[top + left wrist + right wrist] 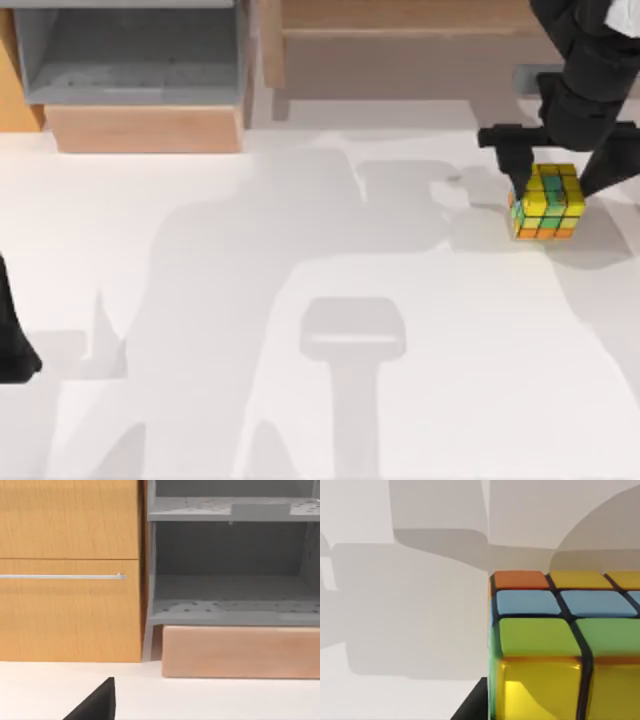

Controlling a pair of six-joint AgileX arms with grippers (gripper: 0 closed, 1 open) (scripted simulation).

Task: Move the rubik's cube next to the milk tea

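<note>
The white table (300, 400) spans the scene, with a wooden cabinet (70, 570) and a grey shelf unit (130, 50) on a wooden block (145, 128) along its far edge. The right arm (590, 70) reaches down at the table's right side. Its gripper (553, 185) has its jaws apart, straddling the cube (547, 202), which rests on the table. The left arm (12, 345) sits at the left edge; I cannot tell its jaw state.

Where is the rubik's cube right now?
In the top view the rubik's cube sits on the table's right side, between the right gripper's fingers.
</note>
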